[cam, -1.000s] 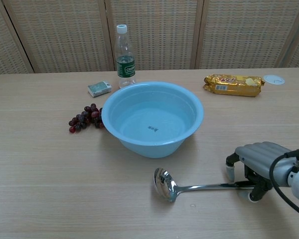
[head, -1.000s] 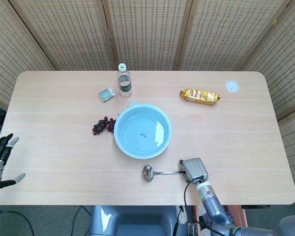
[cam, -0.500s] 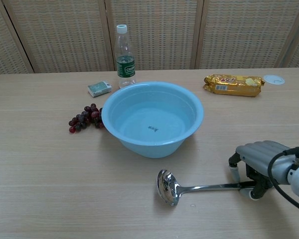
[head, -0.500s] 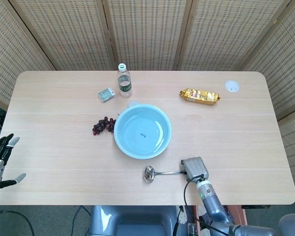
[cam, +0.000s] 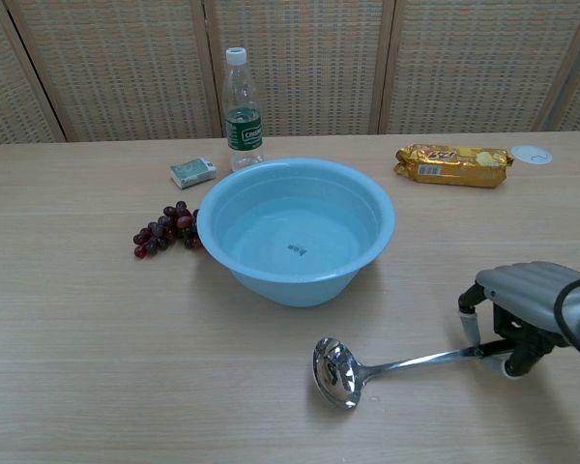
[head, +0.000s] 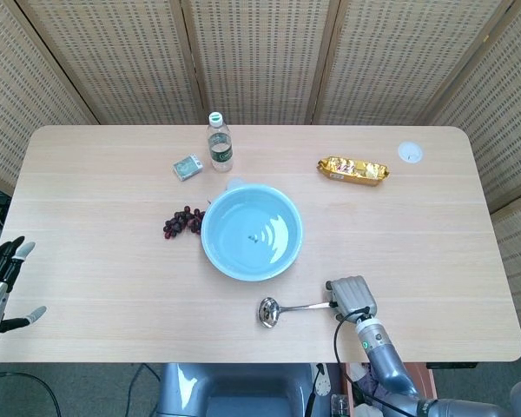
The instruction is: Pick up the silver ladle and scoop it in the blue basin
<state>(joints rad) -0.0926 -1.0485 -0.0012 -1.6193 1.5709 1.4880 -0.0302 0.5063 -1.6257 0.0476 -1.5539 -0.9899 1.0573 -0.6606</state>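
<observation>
**Ladle dragged a little to the right**

Since a second ago the right hand (cam: 524,311) has slid rightward along the near edge, and the ladle (cam: 387,366) has come with it, its bowl now further right and its handle tipped up toward the hand.

The table (head: 95,261) is long and pale. At its middle sits the blue basin (head: 252,232), holding water with faint ripples. The ladle lies in front of the basin, apart from it, bowl resting on the wood. The right hand grasps the far end of the handle, fingers curled over it.

The left hand (head: 0,282) hangs off the left edge of the table, fingers apart, holding nothing.

Behind the basin stands a water bottle (cam: 242,111), upright. To the right lies a gold snack packet (cam: 453,164). A bunch of dark grapes (cam: 161,229) lies just beside the basin's left side. A small box (cam: 192,172) sits near the bottle, and a white disc (head: 409,153) lies toward the far right corner.
</observation>
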